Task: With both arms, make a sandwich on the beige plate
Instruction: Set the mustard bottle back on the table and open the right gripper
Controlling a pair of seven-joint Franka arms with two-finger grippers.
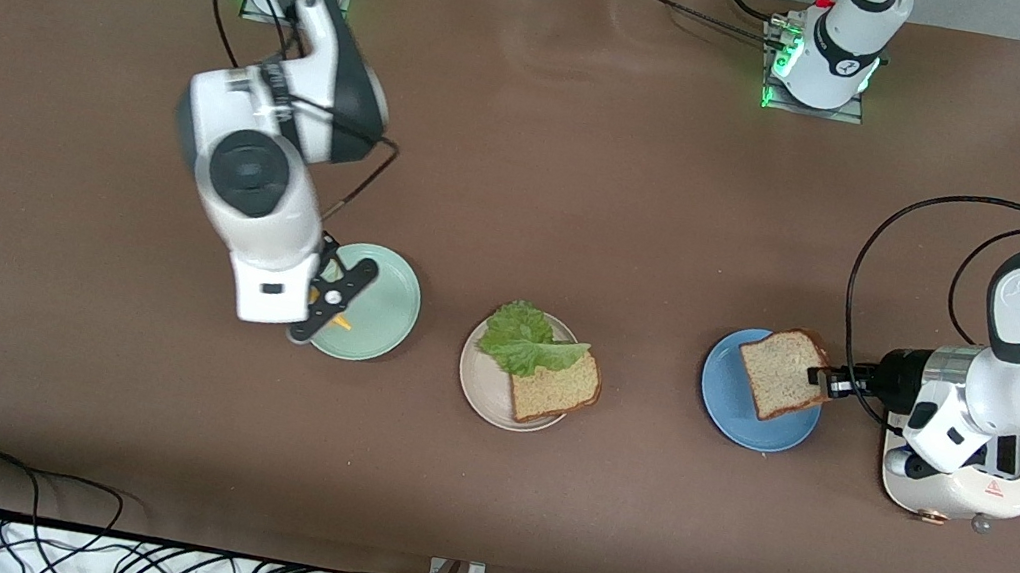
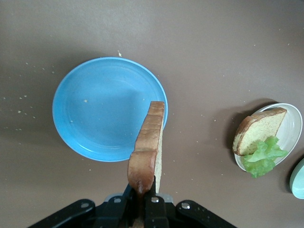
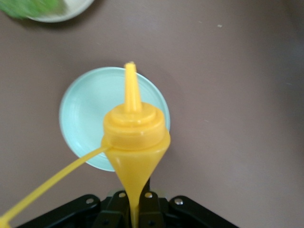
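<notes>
My left gripper (image 1: 821, 382) was clamped on the second bread slice (image 1: 782, 373), lifted over the blue plate (image 1: 745, 425). The beige plate (image 1: 486, 392), near the centre, carried bread (image 1: 555, 389) and lettuce (image 1: 522, 339). I judged the slice needed levelling before lowering squarely. My right gripper (image 1: 328, 298) gripped a yellow sauce bottle (image 3: 134, 142) over the mint plate (image 1: 385, 313).

Brown table (image 1: 586, 187), black cables (image 1: 27, 538) along white floor edge

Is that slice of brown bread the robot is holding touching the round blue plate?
Apart. In the left wrist view the tan bread slice, clamped in the left gripper, hangs above the round blue plate.
</notes>
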